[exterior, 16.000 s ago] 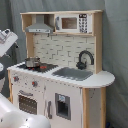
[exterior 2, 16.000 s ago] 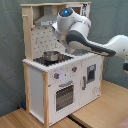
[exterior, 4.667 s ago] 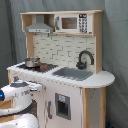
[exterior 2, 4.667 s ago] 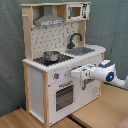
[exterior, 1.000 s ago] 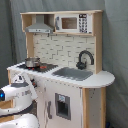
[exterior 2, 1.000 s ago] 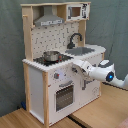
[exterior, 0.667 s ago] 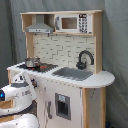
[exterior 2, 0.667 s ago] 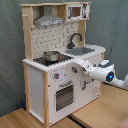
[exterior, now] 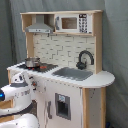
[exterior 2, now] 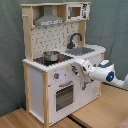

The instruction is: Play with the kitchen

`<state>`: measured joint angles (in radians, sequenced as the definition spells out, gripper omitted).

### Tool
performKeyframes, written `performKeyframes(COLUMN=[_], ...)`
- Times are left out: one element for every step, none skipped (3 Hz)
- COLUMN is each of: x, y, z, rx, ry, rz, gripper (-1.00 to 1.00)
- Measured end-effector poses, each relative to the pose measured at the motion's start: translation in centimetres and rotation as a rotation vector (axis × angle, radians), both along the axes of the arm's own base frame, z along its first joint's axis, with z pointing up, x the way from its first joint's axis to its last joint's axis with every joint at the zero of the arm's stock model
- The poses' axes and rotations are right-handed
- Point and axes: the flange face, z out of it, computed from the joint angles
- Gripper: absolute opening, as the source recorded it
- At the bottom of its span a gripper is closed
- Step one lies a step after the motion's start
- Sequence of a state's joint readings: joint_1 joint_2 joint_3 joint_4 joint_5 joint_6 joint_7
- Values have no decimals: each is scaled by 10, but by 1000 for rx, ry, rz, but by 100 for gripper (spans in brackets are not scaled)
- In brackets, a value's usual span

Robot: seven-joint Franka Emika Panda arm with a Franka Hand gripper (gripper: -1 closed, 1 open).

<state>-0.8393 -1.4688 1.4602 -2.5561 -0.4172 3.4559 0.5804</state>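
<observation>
- We see the kitchen [exterior: 62, 70] [exterior 2: 57, 60] standing upright on a wooden floor [exterior 2: 95, 112] before a grey curtain: white panels, light-wood frame, grey hood [exterior 2: 48, 21], microwave [exterior: 72, 23], black tap [exterior: 85, 59], grey sink [exterior: 72, 74].
- A metal pot [exterior 2: 50, 56] sits on the black hob.
- The gripper [exterior 2: 78, 68] is at the kitchen's front, at about 3 o'clock from the oven door [exterior 2: 64, 95] in the second exterior view.
- We cannot tell whether it is clenched or released.

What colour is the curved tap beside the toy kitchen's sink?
Black; the curved tap shows best in the first exterior view.
</observation>
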Motion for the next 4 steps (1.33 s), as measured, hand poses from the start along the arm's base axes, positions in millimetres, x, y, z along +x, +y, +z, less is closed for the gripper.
performKeyframes(x=[-23,-50,-69,-71], y=[11,12,13,21], z=[-2,4,11,24], rx=[-3,2,-46,-120], ry=[3,-6,-25,-54], rz=[43,72,87,111], gripper=[100,100,100,100])
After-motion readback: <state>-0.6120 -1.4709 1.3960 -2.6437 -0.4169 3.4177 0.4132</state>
